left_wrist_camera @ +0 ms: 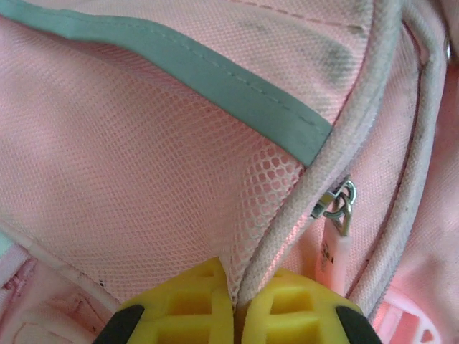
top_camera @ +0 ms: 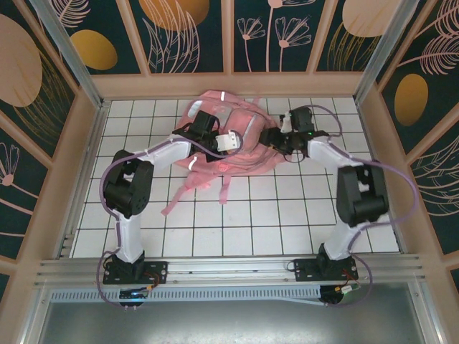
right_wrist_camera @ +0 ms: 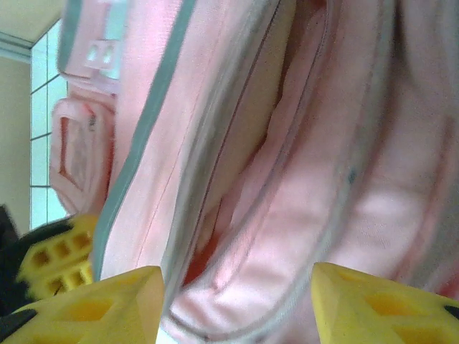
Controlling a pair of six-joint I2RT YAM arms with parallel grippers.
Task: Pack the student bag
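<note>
Since the student bag lies slumped at the far middle of the tiled table, its shoulder straps trailing toward the arms, the step in hand looks like opening up a compartment. That calls for one firm anchor and one free gripper. The left gripper has its yellow fingers pressed together on a fold of the bag where the mesh panel meets the pale piping. The pinch sits near the metal zipper pull, which hangs free of it. The right gripper stands open, its fingers well apart and clamped on nothing. The bag's side is close in front of it, and a dark slit between two layers of pink fabric runs up the middle of its view. To do this well, the left arm should hold its pinch and lift only enough to draw the piping taut, since the mesh probably stretches and could slip out under a hard tug. The right gripper should come down squarely over one lip of that slit, take a single layer, and draw away from the left so the mouth spreads. Because the bag is soft and rests loose on smooth tile, opposing pulls should stay gentle and balanced, or the whole bag may slide. Whether the zipper beside the left fingers is run open cannot be told from here.
</note>
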